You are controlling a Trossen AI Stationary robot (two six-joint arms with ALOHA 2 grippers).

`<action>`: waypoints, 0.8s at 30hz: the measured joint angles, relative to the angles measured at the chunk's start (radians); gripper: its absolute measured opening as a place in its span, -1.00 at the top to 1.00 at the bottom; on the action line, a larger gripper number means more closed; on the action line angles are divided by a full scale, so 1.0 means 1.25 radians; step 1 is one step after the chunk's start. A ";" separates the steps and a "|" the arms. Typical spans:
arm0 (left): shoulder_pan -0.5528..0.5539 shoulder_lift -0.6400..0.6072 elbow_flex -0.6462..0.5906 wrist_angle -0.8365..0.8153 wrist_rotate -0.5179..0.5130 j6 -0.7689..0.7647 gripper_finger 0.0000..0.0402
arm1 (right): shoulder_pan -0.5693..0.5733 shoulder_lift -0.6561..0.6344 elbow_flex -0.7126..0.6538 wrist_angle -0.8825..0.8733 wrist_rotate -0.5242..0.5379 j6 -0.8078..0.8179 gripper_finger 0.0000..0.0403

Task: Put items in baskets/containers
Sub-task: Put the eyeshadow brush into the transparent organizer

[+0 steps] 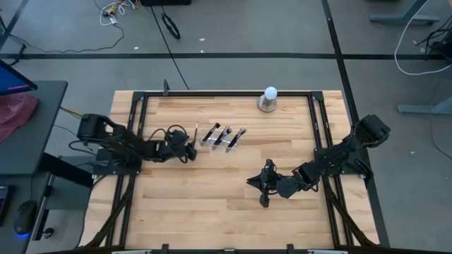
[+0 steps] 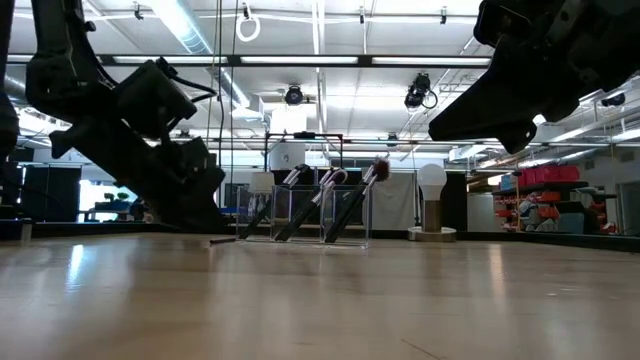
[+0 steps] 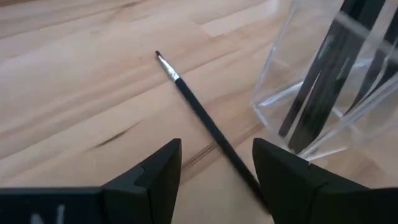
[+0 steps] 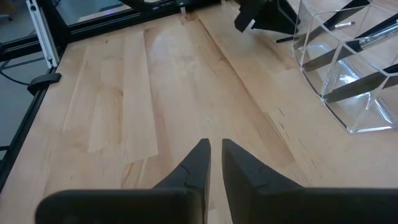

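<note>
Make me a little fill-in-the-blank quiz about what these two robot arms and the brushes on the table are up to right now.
1. One thin brush lies on the wooden table, right beside the clear ____.
2. The left pincer hovers over that brush with its fingers ____.
3. The right pincer holds ____.
4. The white ball stands near the table's ____ edge.

Missing words: holder; open; nothing; far

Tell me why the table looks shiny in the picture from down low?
In the low view the ceiling lights bounce off the wooden table, leaving pale streaks. In the left wrist view the clear holder catches bright glints beside the thin brush, and the left pincer close to the camera looks soft.
</note>
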 joint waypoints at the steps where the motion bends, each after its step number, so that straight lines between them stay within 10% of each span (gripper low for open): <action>1: 0.000 0.013 0.000 0.009 0.000 0.000 -0.01 | 0.000 0.000 0.000 0.000 0.000 0.000 0.79; 11: -0.014 0.080 0.002 0.028 -0.018 0.001 0.18 | 0.000 0.000 0.000 -0.001 0.000 -0.003 0.79; 24: -0.100 0.074 0.002 -0.125 -0.038 -0.146 0.92 | 0.001 0.000 0.000 -0.001 0.000 0.002 0.79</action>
